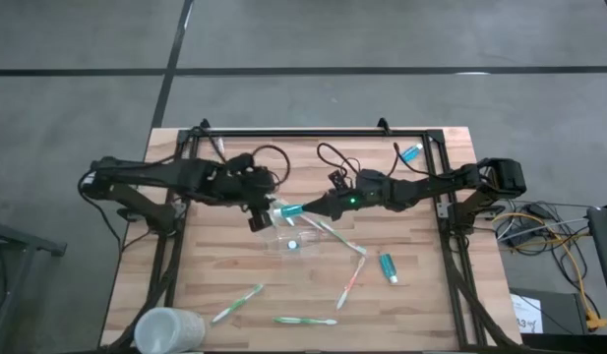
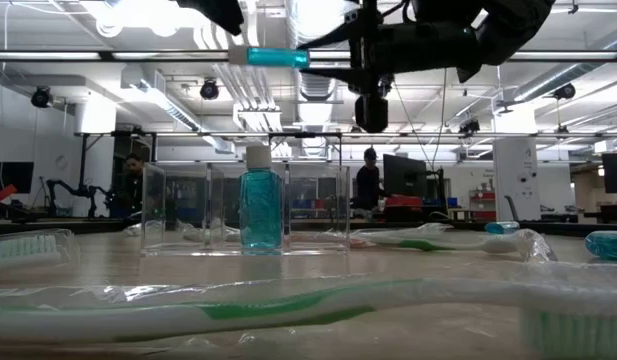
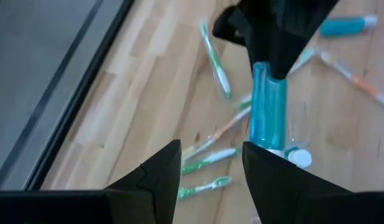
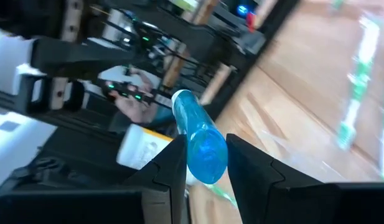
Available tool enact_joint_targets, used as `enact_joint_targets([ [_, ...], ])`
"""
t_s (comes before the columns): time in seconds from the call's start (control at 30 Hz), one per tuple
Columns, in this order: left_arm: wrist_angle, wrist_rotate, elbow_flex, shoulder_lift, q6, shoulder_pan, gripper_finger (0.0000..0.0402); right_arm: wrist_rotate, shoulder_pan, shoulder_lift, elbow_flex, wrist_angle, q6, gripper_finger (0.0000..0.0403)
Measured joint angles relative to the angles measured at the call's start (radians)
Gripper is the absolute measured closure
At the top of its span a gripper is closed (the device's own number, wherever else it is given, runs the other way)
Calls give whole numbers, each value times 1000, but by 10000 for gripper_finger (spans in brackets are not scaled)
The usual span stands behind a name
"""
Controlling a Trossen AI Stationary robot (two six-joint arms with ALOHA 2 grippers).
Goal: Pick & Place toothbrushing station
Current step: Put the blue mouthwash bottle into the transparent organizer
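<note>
The see-through holder (image 1: 279,236) (image 2: 178,205) stands on the table's middle, with a blue tube (image 2: 260,210) upright inside it, white cap up. High above it, a second blue tube (image 1: 291,210) (image 2: 278,57) lies level in the air, with my right gripper (image 1: 315,208) (image 4: 205,143) shut on it. My left gripper (image 1: 258,216) (image 3: 210,165) is open just left of that tube's white cap end and holds nothing. Slim toothbrushes (image 1: 236,303) (image 1: 350,280) lie flat on the wood nearer the front. My right gripper pinches the blue tube's end opposite its cap (image 4: 204,158) between its two fingers. The fingers come about level from the table's right and lie along the tube. The tube sticks out level toward the table's left, lifted clear above the holder.
A frosted white cup (image 1: 168,329) stands at the near left corner. Other blue tubes lie at the right (image 1: 388,266) and the far right (image 1: 411,151). Another toothbrush (image 1: 305,321) lies near the front edge. Cables (image 1: 333,162) trail at the far side.
</note>
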Motion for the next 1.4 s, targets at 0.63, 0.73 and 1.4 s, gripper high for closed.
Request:
enact_joint_targets([
  [0.63, 30, -17, -57, -54, 98, -6, 227, 0, -1, -8, -10, 82, -49, 307],
  [0.73, 110, -21, -136, -101, 103, -10, 227, 0, -1, -10, -11, 83, -57, 307],
  [1.4, 1002, 4, -897, -587, 89, -75, 227, -3, -8, -13, -11, 87, -54, 307],
])
